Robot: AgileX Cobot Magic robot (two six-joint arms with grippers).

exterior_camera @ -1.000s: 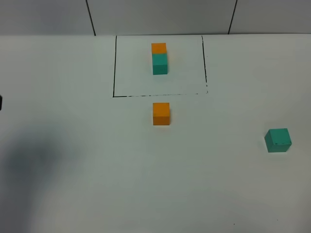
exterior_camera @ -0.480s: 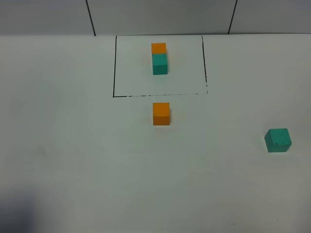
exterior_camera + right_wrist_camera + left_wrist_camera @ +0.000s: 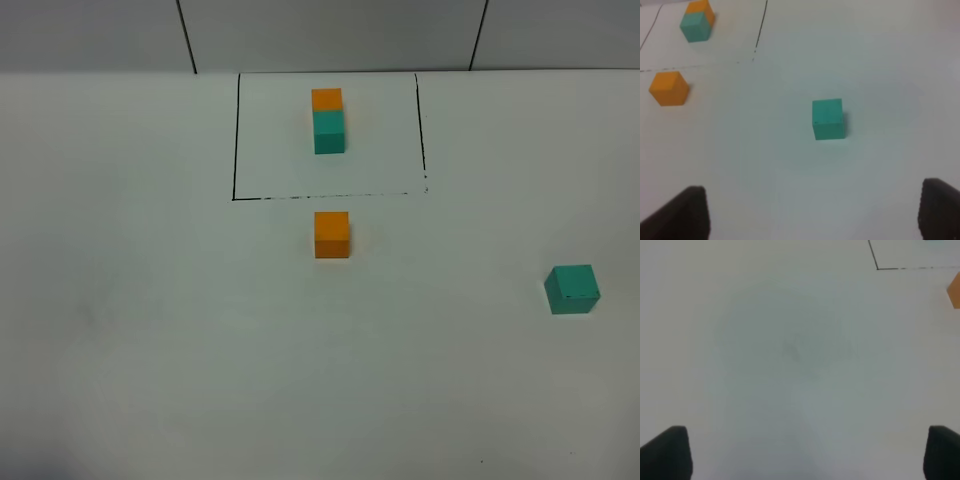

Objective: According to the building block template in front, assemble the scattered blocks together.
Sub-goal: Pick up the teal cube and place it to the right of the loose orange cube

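The building block template point(image 3: 327, 118), an orange cube joined to a teal one, stands inside a thin black drawn rectangle point(image 3: 236, 140) at the back. Of the scattered blocks, the orange cube point(image 3: 332, 234) sits just in front of that rectangle. The teal cube point(image 3: 572, 289) lies far to the right. Neither gripper shows in the exterior high view. My left gripper point(image 3: 804, 455) hovers open over bare table, with a sliver of the orange cube point(image 3: 955, 290) at the picture's edge. My right gripper point(image 3: 810, 212) is open and empty, apart from the teal cube point(image 3: 828, 118) ahead of it.
The table point(image 3: 150, 330) is a plain white surface. A grey back wall with two dark seams point(image 3: 186, 35) rises behind it. The right wrist view also takes in the loose orange cube point(image 3: 669, 88) and the template point(image 3: 696, 21).
A dark shadow at the lower left of the table has slid off and gone, along with a dark bit at the left edge. The cubes have not moved.
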